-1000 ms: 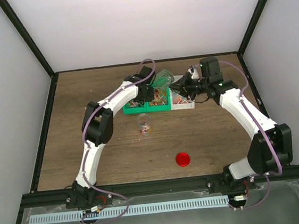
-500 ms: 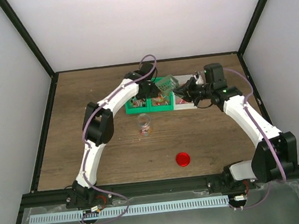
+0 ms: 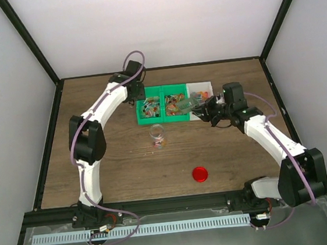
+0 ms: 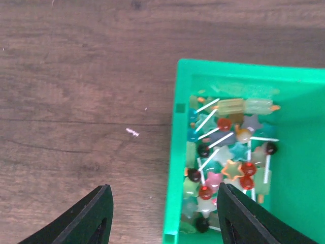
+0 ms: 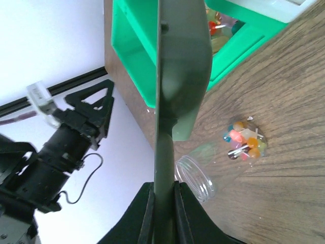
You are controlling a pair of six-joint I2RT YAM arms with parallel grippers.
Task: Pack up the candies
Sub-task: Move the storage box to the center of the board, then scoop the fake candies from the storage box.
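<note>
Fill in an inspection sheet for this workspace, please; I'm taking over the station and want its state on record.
Surface: brown wooden tabletop; one tiny pale scrap on it.
Job's things: tiny unwrapped candies in green plastic bins; some in the small clear jar, upright and uncapped.
Clutter: round red lid, lying apart near the front.
Hands: left hand open, empty, above the bins' left edge; right hand shut on a grey-green scoop-like tool.
Cables: purple cables along both arms; no snag seen.
Surroundings: white walls, black frame struts.
</note>
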